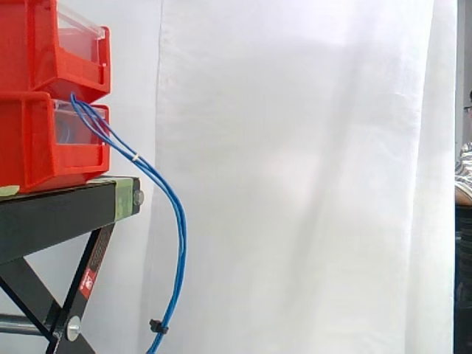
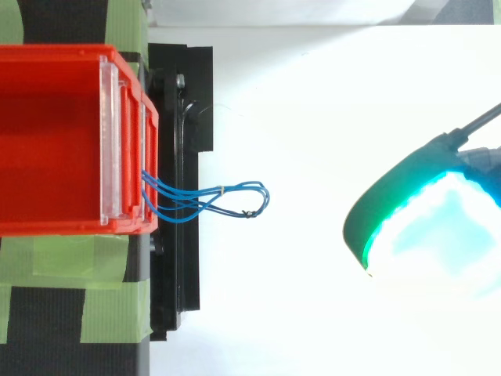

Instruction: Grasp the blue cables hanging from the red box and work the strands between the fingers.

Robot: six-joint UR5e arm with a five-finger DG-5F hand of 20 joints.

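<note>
Blue cables (image 1: 136, 158) hang from the red bins (image 1: 29, 144); hand (image 2: 438, 235) well apart, grasp state unclear

A black stand (image 1: 51, 214) patched with green tape (image 2: 70, 258), a white curtain (image 1: 310, 184), a person (image 1: 463, 173) at the edge.

The blue cables (image 1: 181, 236) leave the side view's bottom edge. The hand (image 2: 427, 227), blurred, is cropped at the top view's right edge.
</note>
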